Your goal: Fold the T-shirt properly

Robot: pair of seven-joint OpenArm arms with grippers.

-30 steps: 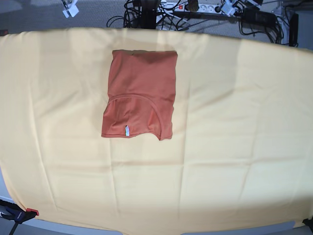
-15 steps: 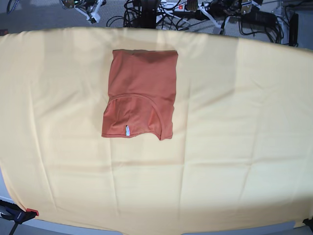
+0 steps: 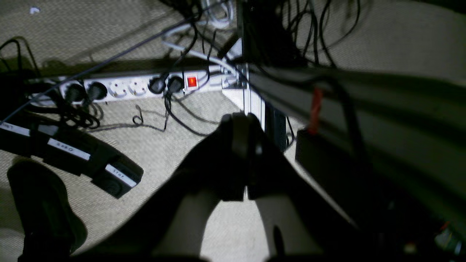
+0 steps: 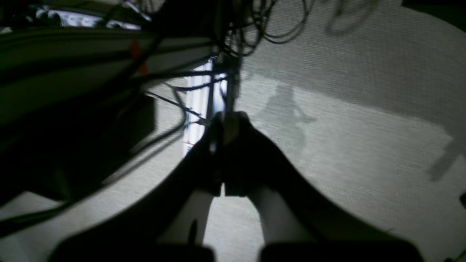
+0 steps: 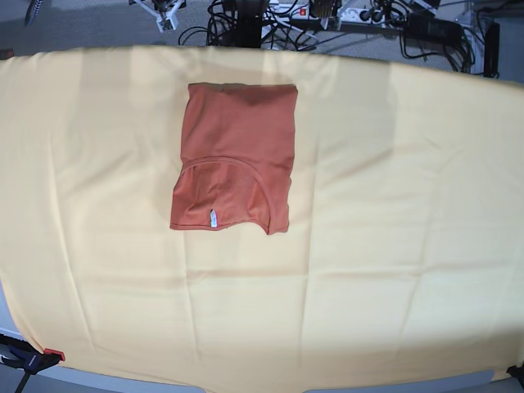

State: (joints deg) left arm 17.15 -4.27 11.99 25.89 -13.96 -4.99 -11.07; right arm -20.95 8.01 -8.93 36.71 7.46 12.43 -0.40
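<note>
The pale-yellow cloth [image 5: 393, 270] carries the T-shirt [image 5: 236, 155], lying folded into a compact rectangle toward its far side, so folding looks finished. Both the left gripper [image 3: 243, 125] and right gripper [image 4: 225, 123] are pressed together, gripping nothing, over the floor; I judge 0 folds remain and the arms need only park.

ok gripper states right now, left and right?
Left gripper: closed, fingers together, holding nothing, over the floor by the power strip.
Right gripper: closed, holding nothing.
T-shirt lies folded, untouched.
</note>
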